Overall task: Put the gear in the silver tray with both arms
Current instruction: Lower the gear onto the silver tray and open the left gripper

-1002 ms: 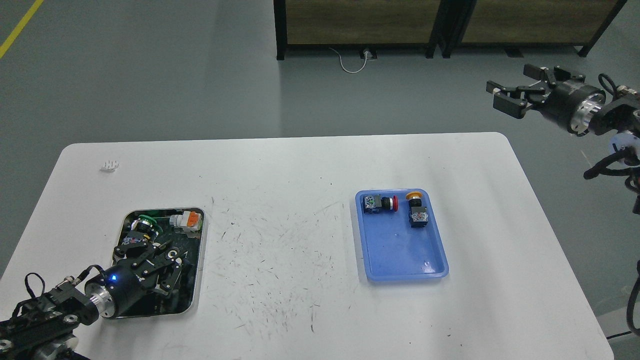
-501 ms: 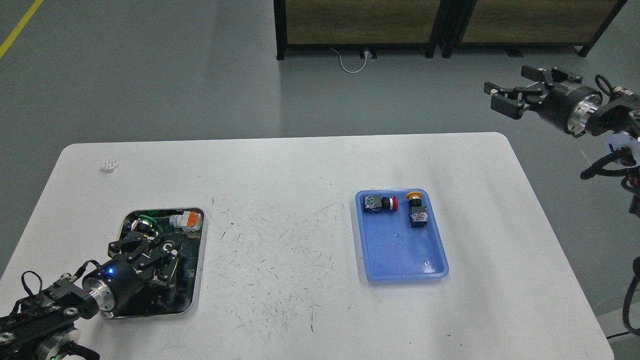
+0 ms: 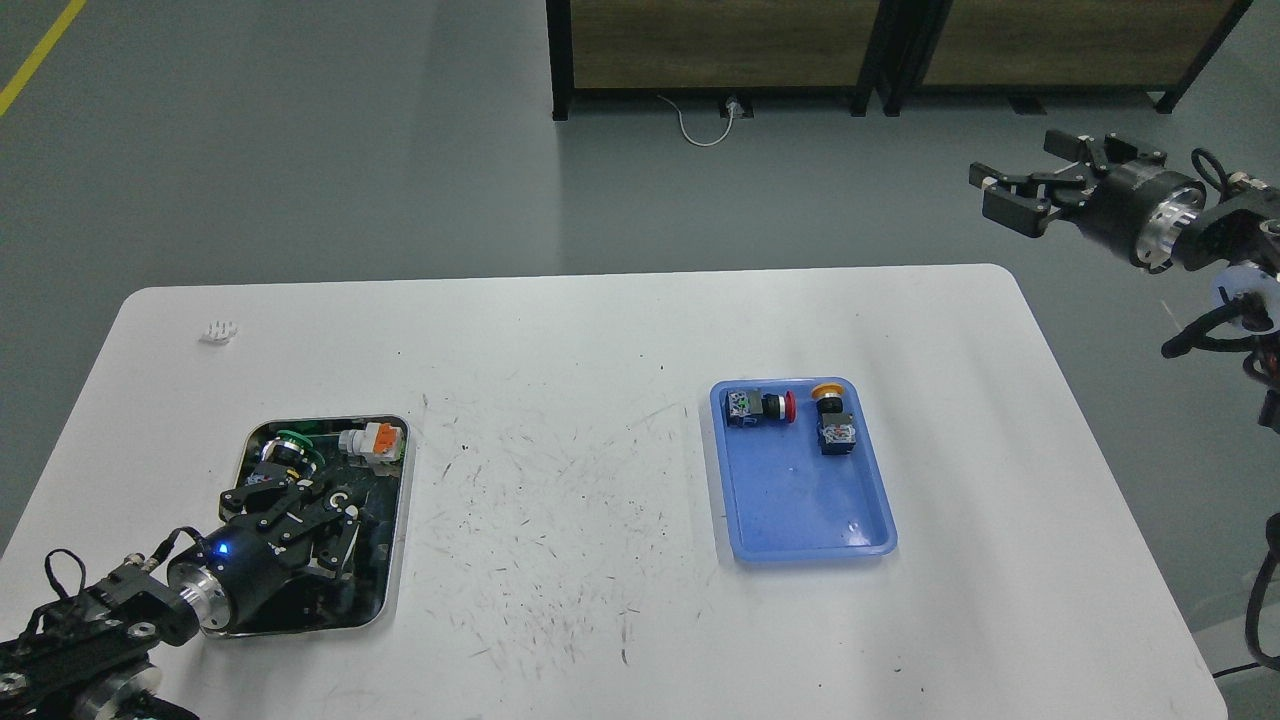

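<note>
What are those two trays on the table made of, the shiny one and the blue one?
The silver tray looks like polished metal: its rim gleams bright and its dark floor mirrors the parts and the left gripper over it. The blue tray looks like moulded plastic: even colour, soft rounded rim, dull sheen with small glints.

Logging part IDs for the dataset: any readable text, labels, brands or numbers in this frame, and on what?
No legible text anywhere in the head view.
Red-capped switch in the blue tray: small label patch, too small to read.
Yellow-capped switch: label patch, unreadable.
Orange-and-white part and green-capped part in the silver tray: no visible lettering.
Left gripper and right gripper: no readable markings.
</note>
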Robot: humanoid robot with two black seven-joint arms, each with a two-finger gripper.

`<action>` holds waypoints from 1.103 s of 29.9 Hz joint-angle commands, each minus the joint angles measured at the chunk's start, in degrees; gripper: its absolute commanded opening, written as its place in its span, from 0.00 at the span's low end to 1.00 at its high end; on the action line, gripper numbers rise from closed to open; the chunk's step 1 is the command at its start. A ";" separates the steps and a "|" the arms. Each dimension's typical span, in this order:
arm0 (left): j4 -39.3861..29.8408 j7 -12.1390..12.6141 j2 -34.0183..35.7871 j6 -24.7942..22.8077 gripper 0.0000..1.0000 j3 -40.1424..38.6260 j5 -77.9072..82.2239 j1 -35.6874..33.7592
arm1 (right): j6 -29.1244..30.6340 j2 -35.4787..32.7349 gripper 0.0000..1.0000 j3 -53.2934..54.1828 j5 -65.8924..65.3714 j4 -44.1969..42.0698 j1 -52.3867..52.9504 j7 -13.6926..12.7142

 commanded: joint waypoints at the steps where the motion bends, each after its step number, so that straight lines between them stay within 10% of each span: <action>1: -0.10 0.03 0.31 0.18 0.95 0.02 0.16 0.39 | 0.00 0.00 0.96 0.00 0.00 0.00 0.05 0.00; 18: -0.89 0.03 0.49 0.18 0.97 -0.06 0.25 0.13 | 0.00 0.00 0.97 0.27 0.00 0.00 0.05 0.09; 23: -2.30 -0.05 0.93 -0.52 0.70 0.02 0.43 -0.04 | 0.00 0.00 0.97 0.27 0.00 -0.09 0.05 0.09; 28: -2.30 1.08 1.02 -0.70 0.03 0.90 0.95 -0.31 | 0.00 0.00 0.97 0.27 0.00 -0.17 0.05 0.09; 33: -1.86 0.74 1.02 0.00 0.09 -0.15 0.43 0.04 | 0.00 0.00 0.97 0.27 0.09 -0.09 0.05 0.09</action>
